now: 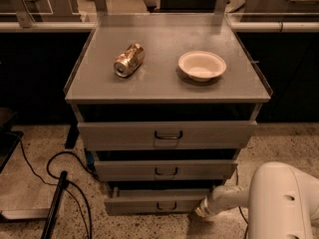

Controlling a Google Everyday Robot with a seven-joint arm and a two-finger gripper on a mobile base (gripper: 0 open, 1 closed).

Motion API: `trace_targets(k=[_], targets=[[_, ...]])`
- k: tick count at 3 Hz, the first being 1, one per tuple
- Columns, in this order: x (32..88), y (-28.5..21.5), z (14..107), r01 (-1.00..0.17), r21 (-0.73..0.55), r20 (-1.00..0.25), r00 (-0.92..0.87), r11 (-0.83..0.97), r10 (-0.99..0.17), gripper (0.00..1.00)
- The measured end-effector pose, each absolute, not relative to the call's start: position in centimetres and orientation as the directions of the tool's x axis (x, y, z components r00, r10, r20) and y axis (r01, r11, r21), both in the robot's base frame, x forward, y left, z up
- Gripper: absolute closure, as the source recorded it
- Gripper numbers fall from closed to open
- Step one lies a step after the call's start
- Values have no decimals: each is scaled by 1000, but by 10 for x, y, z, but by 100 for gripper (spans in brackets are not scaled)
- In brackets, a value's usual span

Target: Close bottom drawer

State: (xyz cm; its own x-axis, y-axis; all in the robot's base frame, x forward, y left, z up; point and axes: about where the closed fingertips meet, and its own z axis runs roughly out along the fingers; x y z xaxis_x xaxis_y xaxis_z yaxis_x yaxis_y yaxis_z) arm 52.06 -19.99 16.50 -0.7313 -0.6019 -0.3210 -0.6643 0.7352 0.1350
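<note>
- I see the bottom drawer in plain grey, with a dark handle.
- My gripper, off-white, sits at that drawer's right end.
- The can is mottled gold and brown.
- The bowl is cream.
- The cabinet top is flat grey.
- The floor is beige, speckled dark.
</note>
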Motion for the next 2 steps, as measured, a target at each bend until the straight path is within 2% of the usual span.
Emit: trace_targets(k=[2], targets=[[521, -200, 165, -664, 135, -321, -731, 735, -602, 36]])
